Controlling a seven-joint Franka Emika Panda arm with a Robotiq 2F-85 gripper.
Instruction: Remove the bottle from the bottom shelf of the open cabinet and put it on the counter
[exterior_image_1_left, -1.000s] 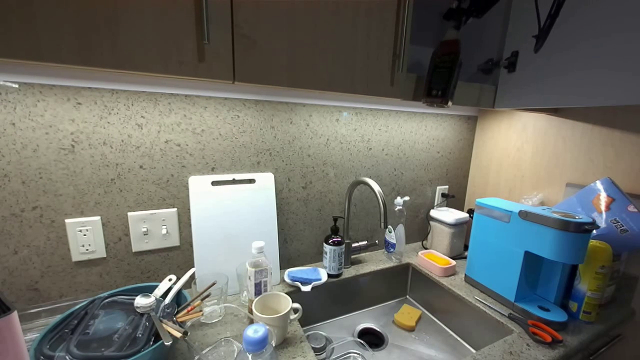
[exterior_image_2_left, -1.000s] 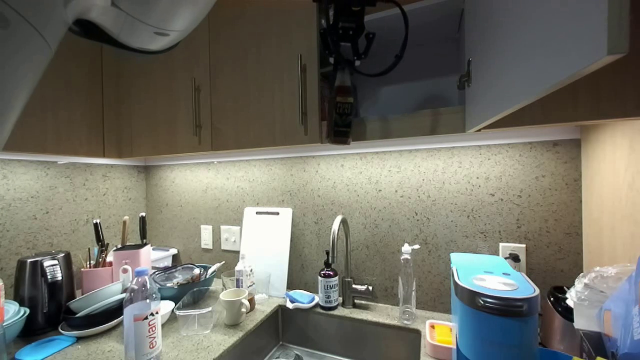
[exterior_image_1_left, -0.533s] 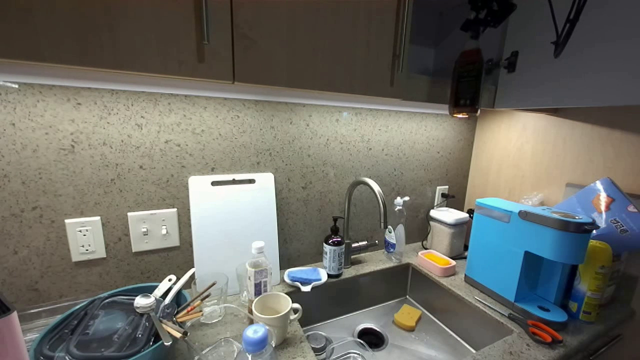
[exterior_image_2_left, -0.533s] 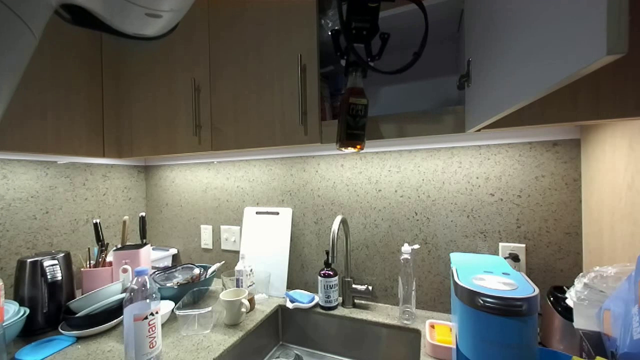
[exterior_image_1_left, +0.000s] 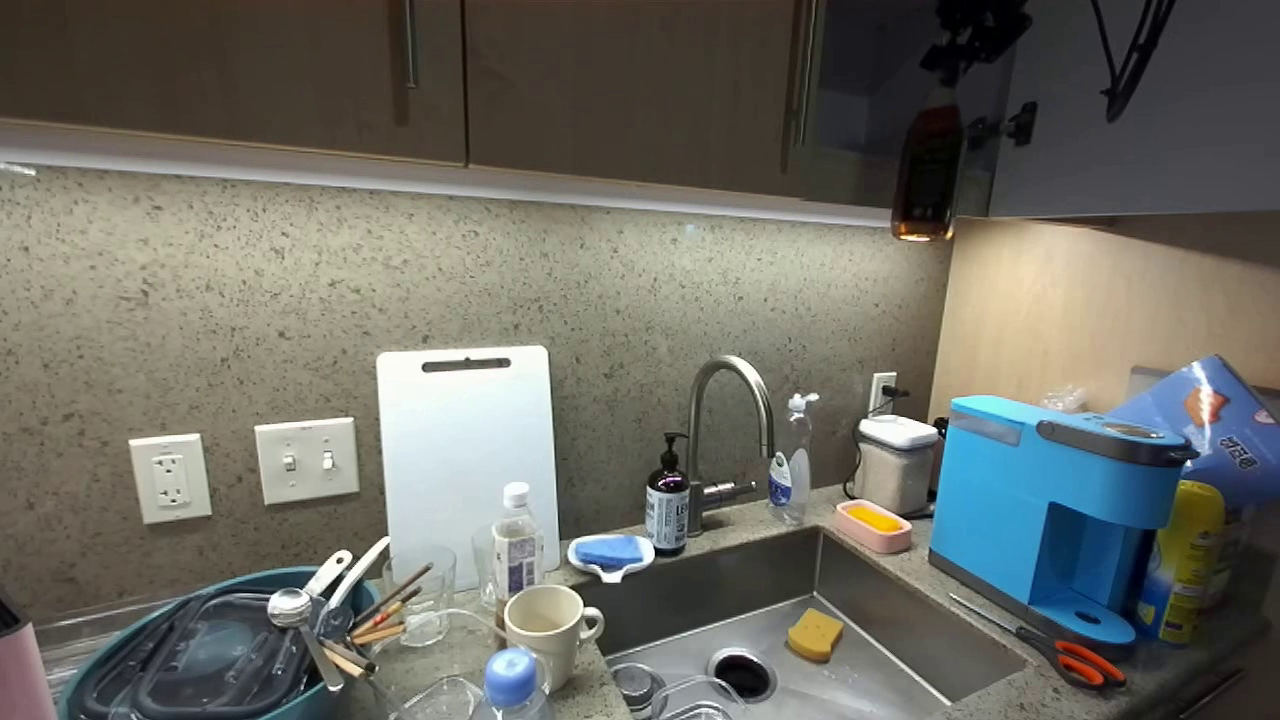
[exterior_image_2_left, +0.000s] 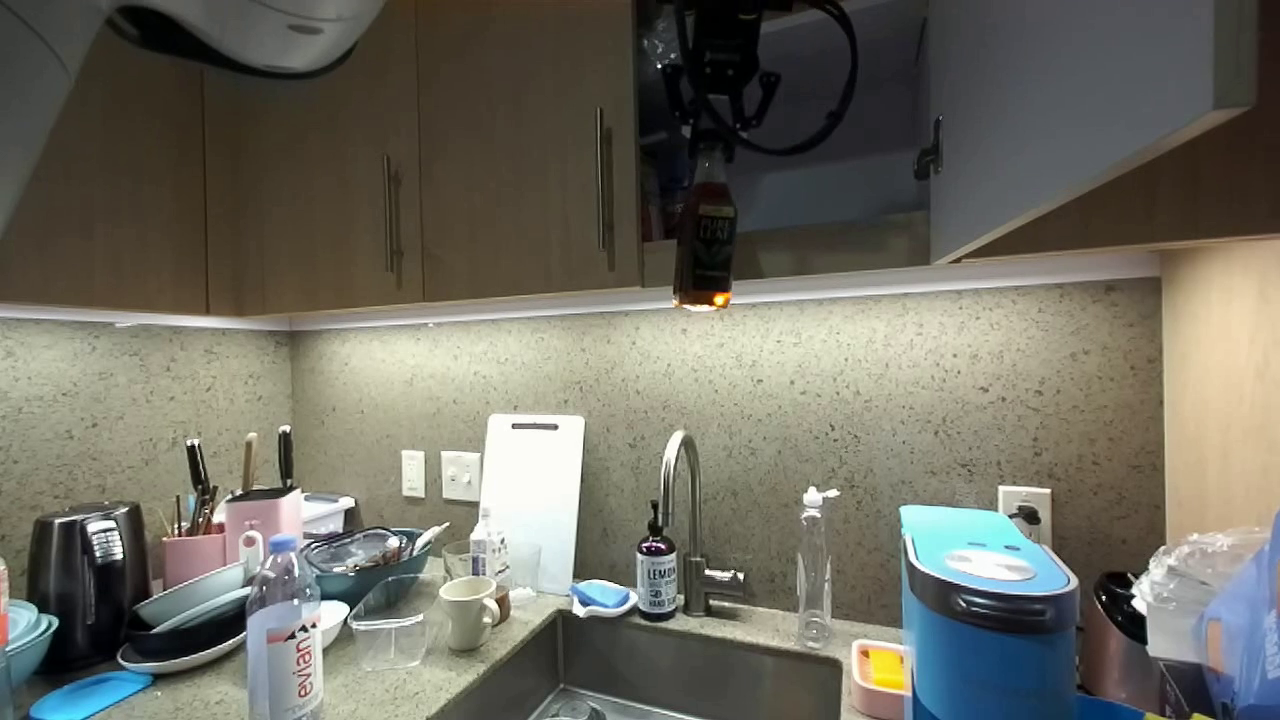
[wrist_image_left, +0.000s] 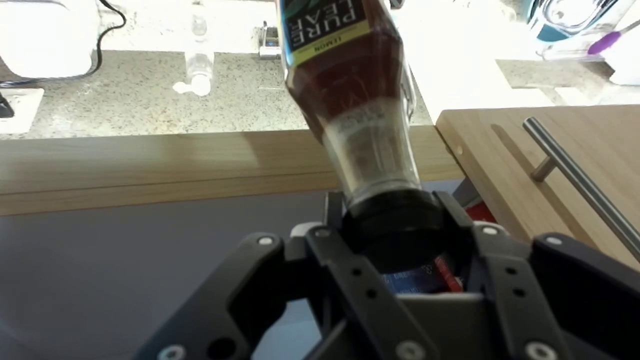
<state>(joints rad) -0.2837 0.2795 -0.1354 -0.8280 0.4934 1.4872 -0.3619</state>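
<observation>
Bottle (exterior_image_2_left: 706, 235) hangs high above the sink (exterior_image_2_left: 700, 660), in front of the cabinet (exterior_image_2_left: 840, 245); no support visible under its base. Roughly upright, slight lean. How far forward over the sink: can't tell.

Gripper (wrist_image_left: 393, 210) has it by the black cap (wrist_image_left: 395, 232) only. Jaws drawn in tight, one finger each side, gap just the cap's width. Top pinch, so I'd expect the body to swing if rushed.

Step in hand, my read: carry down to the counter (exterior_image_2_left: 400, 690). Go slow. Bring it well forward over the sink before losing height, so the base misses the cabinet's edge and the faucet (exterior_image_2_left: 690, 500) at the sink's back.

Landing spot has to fit the neighbours. Left of the sink: mug (exterior_image_2_left: 466, 615), clear tub (exterior_image_2_left: 390, 635), Evian (exterior_image_2_left: 285, 640). Right of the sink: soap dish (exterior_image_2_left: 865, 690), blue machine (exterior_image_2_left: 985, 650), scissors (exterior_image_1_left: 1080, 662).

Square up the lean before touchdown. Base flat, counter takes the weight, then spread the jaws gradually and leave straight up; a sideways exit could tip it.
</observation>
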